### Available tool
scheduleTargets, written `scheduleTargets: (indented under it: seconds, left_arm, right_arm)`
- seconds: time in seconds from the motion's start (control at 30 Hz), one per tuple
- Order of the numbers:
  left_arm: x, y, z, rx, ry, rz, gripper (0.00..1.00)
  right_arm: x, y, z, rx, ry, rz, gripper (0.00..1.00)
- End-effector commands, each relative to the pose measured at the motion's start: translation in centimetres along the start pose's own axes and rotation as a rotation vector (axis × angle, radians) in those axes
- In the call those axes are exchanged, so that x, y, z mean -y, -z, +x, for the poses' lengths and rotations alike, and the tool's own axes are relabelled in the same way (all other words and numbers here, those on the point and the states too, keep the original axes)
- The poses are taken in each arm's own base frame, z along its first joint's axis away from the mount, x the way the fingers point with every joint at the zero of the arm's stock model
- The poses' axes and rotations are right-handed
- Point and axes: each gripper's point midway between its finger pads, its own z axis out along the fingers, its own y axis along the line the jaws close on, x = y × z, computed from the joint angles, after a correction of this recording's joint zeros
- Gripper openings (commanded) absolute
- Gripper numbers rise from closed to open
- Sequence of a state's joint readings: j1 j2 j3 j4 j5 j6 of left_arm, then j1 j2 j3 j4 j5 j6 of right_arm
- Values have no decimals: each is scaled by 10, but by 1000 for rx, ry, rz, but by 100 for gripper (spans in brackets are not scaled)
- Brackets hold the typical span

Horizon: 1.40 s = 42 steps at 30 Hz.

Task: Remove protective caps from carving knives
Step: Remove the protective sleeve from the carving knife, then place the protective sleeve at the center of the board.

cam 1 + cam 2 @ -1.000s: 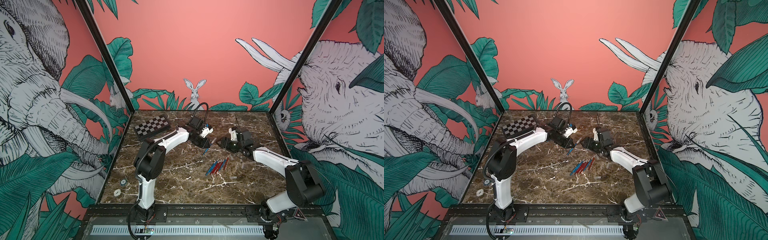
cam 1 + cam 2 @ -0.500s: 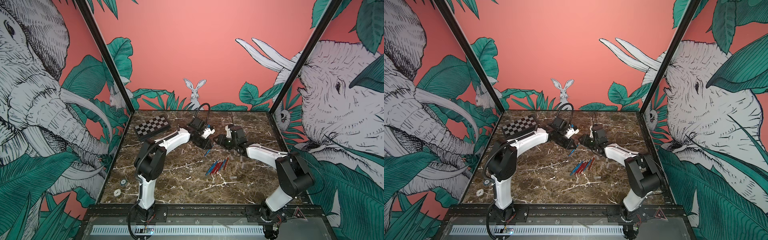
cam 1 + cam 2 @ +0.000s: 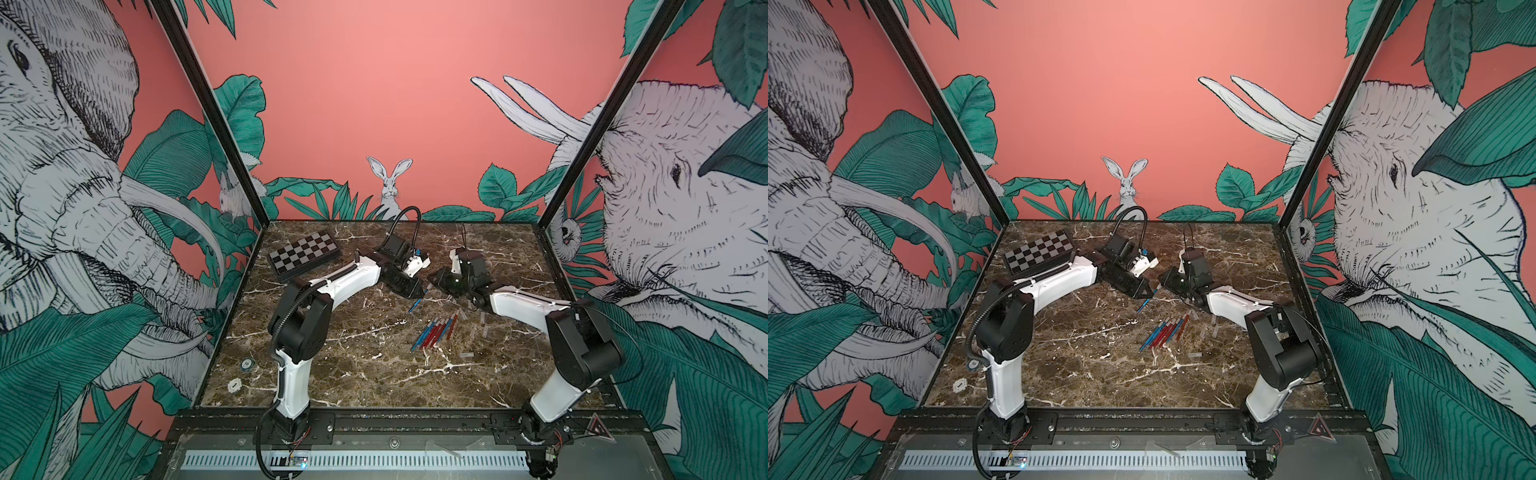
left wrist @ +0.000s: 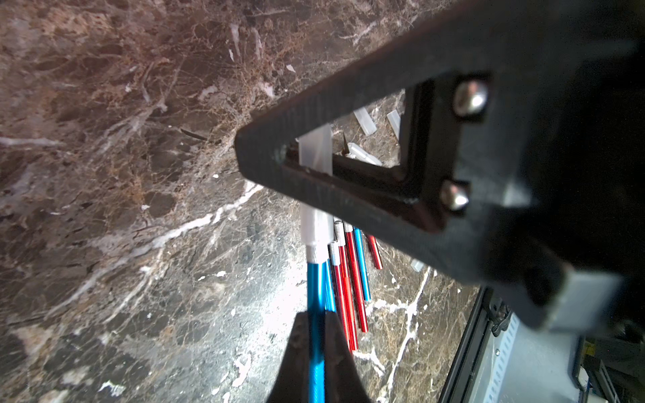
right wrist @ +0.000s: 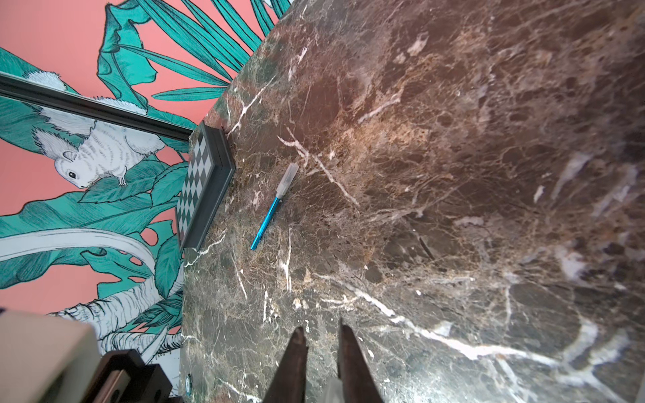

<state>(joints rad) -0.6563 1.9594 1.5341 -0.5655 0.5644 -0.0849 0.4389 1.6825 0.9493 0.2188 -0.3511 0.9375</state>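
Jungle-mural walls (image 3: 415,104) box in a brown marble table (image 3: 353,374). L gripper (image 3: 419,296) is clamped tight on a blue knife (image 4: 316,349) centre-back. R gripper (image 3: 430,276) has swung in since a sec ago & is open around its cap (image 4: 314,153). Spare knives (image 3: 436,332) lie nearby.

Board (image 3: 303,254) back left on table (image 3: 353,374), knives (image 3: 434,334) centre, caps (image 3: 484,331) right

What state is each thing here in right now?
Left gripper: shut on blue knife.
Right gripper: open around that knife's cap, not yet off.
Knife pile: lying flat, seemingly uncapped.
Loose caps: off, scattered beside pile.
Second blue knife: capped, lying alone.
Checkered board: closed, flat.
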Motion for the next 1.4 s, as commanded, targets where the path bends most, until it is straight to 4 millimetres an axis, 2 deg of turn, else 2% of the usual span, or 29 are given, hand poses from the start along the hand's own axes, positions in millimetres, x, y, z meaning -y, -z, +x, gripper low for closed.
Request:
scheduleTargets:
  seconds: [0.0, 0.23, 0.43, 0.93, 1.03, 1.27, 1.37]
  left_arm:
    - [11, 8, 1, 6, -32, 10, 5]
    - [5, 3, 16, -45, -36, -19, 0]
    - [5, 0, 28, -76, -40, -27, 0]
    - [8, -4, 45, -134, -53, -27, 0]
    - [20, -10, 54, -162, -78, -12, 0]
    - [22, -7, 54, -156, -85, -18, 0]
    - [24, -6, 51, -143, -83, -15, 0]
  right_arm:
    - [-10, -1, -12, 45, 5, -18, 14]
    - [-6, 2, -18, 75, 2, 11, 5]
    - [-2, 3, -23, 106, -16, 32, 1]
    - [24, 22, -55, 226, -100, 82, 0]
    - [30, 26, -60, 243, -113, 92, 0]
    - [44, 33, -60, 240, -109, 124, 0]
    - [56, 37, -55, 229, -106, 155, 0]
